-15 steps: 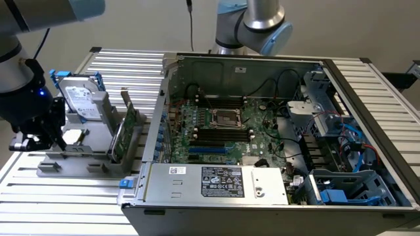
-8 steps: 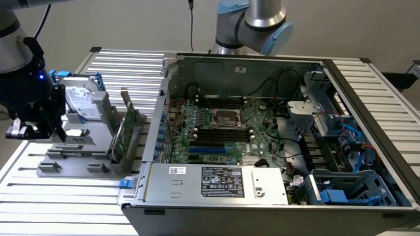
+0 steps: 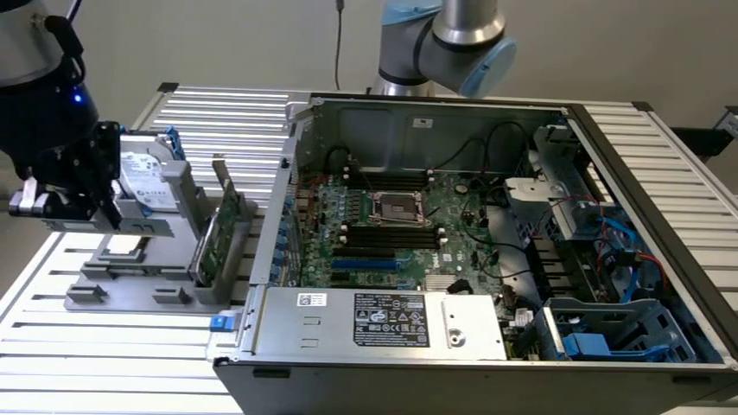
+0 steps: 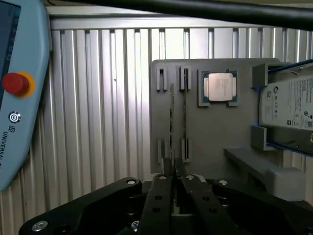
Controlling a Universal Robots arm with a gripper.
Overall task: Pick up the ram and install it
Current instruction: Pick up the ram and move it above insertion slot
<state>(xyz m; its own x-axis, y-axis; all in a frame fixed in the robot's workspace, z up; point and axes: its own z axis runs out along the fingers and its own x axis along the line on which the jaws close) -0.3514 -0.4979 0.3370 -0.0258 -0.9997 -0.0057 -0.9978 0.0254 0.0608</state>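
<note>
At the exterior view's left, the gripper (image 4: 173, 169) is hovering over the grey holder (image 3: 127, 298) on the slatted desk (image 3: 116, 363), beside the hard drive (image 3: 144, 181). Its jaws are standing only a sliver apart, and the ram is showing between them. The ram (image 3: 213, 249) is held in the gripper above the holder, just beside a taller green card (image 3: 231, 207). In the wrist view two thin boards are lying edge-on ahead of the fingertips, and the left one is the ram. Further right, the open computer case (image 3: 645, 173) is waiting, its black memory slots (image 3: 392, 232) apparently standing empty. So the task is looking partly done: the stick is grasped and lifted, and only seating is remaining.
</note>
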